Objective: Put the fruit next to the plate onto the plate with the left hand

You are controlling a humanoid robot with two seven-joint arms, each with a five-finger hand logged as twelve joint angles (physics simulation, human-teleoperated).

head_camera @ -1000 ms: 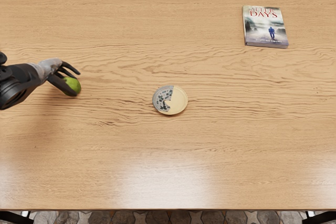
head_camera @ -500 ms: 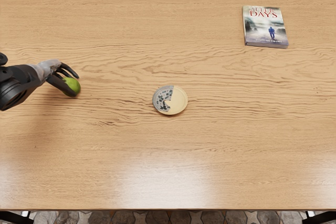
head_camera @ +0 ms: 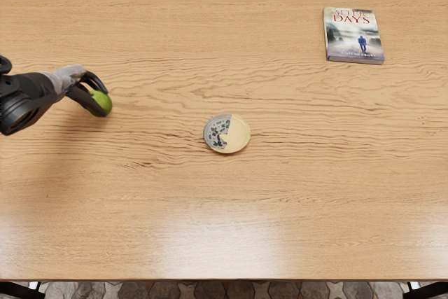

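Note:
A small green fruit (head_camera: 102, 101) is held in my left hand (head_camera: 91, 94), whose dark fingers curl around it at the table's left side. Hand and fruit hang slightly above the wood. The arm comes in from the left edge. A small round plate (head_camera: 227, 133), cream with a blue-patterned left part, lies near the table's middle, well to the right of the hand and a little nearer to me. Nothing lies on the plate. My right arm does not show.
A book (head_camera: 353, 34) with a blue-grey cover lies flat at the back right. The wooden table (head_camera: 280, 201) spans the whole view, its front edge along the bottom.
My left hand has closed on the green fruit and lifted it, moving up and slightly right in the picture. Plate and book stayed put.

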